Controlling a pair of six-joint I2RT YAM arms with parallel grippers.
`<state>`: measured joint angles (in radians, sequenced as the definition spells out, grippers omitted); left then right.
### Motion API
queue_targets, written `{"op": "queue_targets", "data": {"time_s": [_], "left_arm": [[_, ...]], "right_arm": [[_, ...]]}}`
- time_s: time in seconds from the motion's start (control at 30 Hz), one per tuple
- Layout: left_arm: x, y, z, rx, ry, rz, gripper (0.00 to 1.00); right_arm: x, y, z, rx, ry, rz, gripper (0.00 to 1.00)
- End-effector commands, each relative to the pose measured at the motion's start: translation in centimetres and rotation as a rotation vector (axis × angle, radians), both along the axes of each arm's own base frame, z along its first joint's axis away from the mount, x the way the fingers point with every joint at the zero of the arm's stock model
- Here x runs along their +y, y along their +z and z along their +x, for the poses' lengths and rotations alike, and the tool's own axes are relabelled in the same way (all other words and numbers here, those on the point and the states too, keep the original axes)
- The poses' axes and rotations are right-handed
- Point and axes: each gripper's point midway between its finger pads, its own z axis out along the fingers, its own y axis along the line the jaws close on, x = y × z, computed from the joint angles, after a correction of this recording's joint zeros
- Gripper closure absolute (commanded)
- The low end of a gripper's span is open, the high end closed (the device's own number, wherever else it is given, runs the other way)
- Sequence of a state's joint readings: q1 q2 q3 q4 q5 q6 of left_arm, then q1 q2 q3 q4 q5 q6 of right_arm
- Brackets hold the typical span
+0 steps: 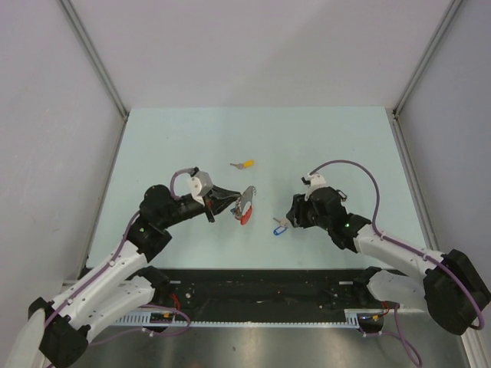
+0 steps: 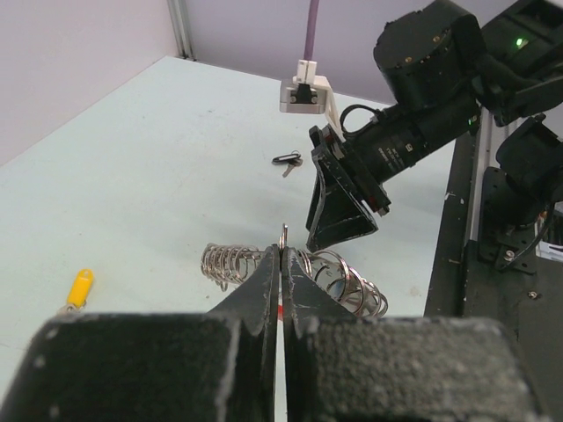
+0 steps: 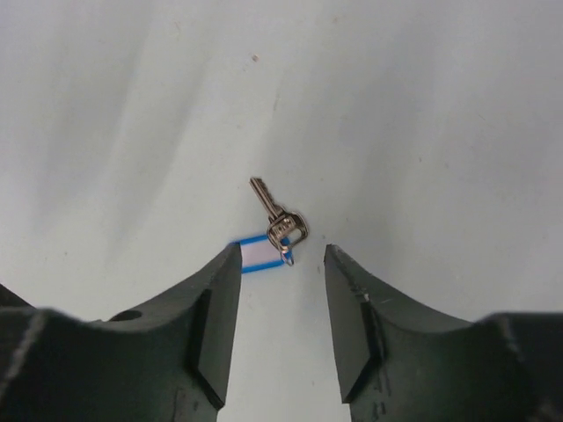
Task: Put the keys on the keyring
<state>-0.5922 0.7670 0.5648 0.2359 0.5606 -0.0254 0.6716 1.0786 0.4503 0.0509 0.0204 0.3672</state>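
While pinching the keyring (image 2: 284, 234) by its thin rim near the middle of the counter (image 1: 322, 138), left fingers (image 2: 264, 286) pressed flat together on it, risks a twist or a slip: very little metal inside the grip, coiled silver chain (image 2: 343, 280) trailing just beyond. Lifted clear of the surface. Toward the near edge, right of middle: right fingers (image 3: 220, 281) spread to either side of the blue-capped key (image 3: 281, 227), lying flat and apart from the ring. Off-centre, though, with its cap just beside one finger and farther from the other. Closing from here likely to shove the key sideways, or to nip only the cap and leave the blade swinging. Flat on the counter, hard to get under; scraping possible. Toward the far edge, yellow-capped key (image 1: 246, 163), untouched. Mind also both wrists crowding together during threading.
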Motion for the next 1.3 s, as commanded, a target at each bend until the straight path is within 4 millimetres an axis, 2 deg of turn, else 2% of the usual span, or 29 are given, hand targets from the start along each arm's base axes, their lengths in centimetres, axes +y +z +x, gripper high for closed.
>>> {"op": "queue_targets", "data": {"time_s": [0.0, 0.1, 0.17, 0.37, 0.47, 0.57, 0.8, 0.9, 0.97, 1.03, 1.1, 1.13, 1.17, 1.27], "left_arm": [[0.5, 3.4, 0.1, -0.097, 0.022, -0.050, 1.00], [0.7, 3.5, 0.0, -0.100, 0.025, -0.050, 1.00], [0.7, 3.5, -0.1, -0.102, 0.024, -0.050, 1.00], [0.8, 3.8, -0.3, -0.110, 0.022, -0.055, 1.00], [0.9, 3.9, -0.4, -0.113, 0.024, -0.057, 1.00], [0.9, 3.8, -0.4, -0.111, 0.022, -0.055, 1.00], [0.8, 3.7, -0.4, -0.109, 0.018, -0.054, 1.00], [0.7, 3.7, -0.5, -0.109, 0.013, -0.055, 1.00], [0.7, 3.6, -0.4, -0.105, 0.011, -0.054, 1.00], [0.7, 3.7, -0.4, -0.106, 0.010, -0.056, 1.00], [0.6, 3.6, -0.4, -0.104, 0.009, -0.056, 1.00], [0.6, 3.6, -0.5, -0.102, 0.006, -0.057, 0.99], [0.6, 3.6, -0.5, -0.104, 0.006, -0.057, 1.00], [0.6, 3.6, -0.5, -0.104, 0.006, -0.057, 1.00]], "right_arm": [[-1.0, 0.6, -0.3, 0.123, -0.085, -0.120, 0.50], [0.0, 0.2, -0.8, 0.166, -0.079, -0.186, 0.50], [0.5, -0.8, -1.2, 0.179, -0.055, -0.220, 0.50], [0.8, -2.5, -0.6, 0.153, -0.008, -0.296, 0.55], [1.6, -2.8, 0.1, 0.109, 0.024, -0.283, 0.57], [2.0, -3.6, -0.1, 0.099, 0.057, -0.276, 0.60], [1.4, -5.0, -0.9, 0.090, 0.074, -0.271, 0.62], [1.4, -5.1, -1.1, 0.055, 0.085, -0.239, 0.64], [1.7, -4.3, -1.1, 0.014, 0.090, -0.191, 0.65], [1.1, -5.0, -1.7, 0.005, 0.090, -0.188, 0.66], [0.9, -4.4, -1.5, -0.039, 0.081, -0.162, 0.67], [0.4, -5.0, -1.9, -0.035, 0.083, -0.170, 0.67], [0.6, -4.4, -1.7, -0.061, 0.080, -0.147, 0.68], [0.5, -4.5, -1.7, -0.073, 0.084, -0.144, 0.69]]}}
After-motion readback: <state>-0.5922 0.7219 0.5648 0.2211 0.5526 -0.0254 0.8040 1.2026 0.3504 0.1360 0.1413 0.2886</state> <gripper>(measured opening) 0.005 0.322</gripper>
